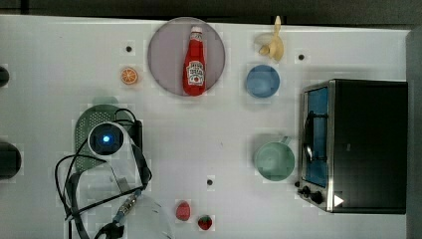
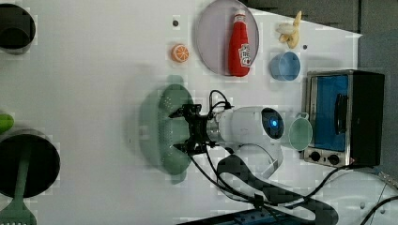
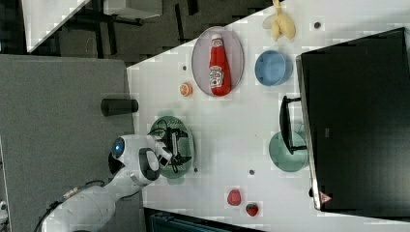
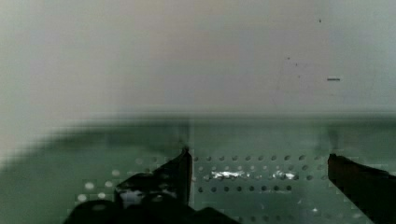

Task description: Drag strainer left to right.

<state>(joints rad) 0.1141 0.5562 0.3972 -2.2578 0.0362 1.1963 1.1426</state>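
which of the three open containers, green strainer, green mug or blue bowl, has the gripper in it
The oblong pale-green perforated plastic strainer; the open gripper sits inside it.

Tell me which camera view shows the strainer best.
The left view: the strainer shows nearly whole there, oblong outline and rows of holes, with the gripper over its side. In the top view the arm covers much of it. The right view shows it small. The wrist view shows part of its perforated inside.

The top view looks straight down on the desk [image 1: 59, 50]; left and right views look down obliquely; the wrist view sits close over the strainer [image 4: 261, 186], shared by all.
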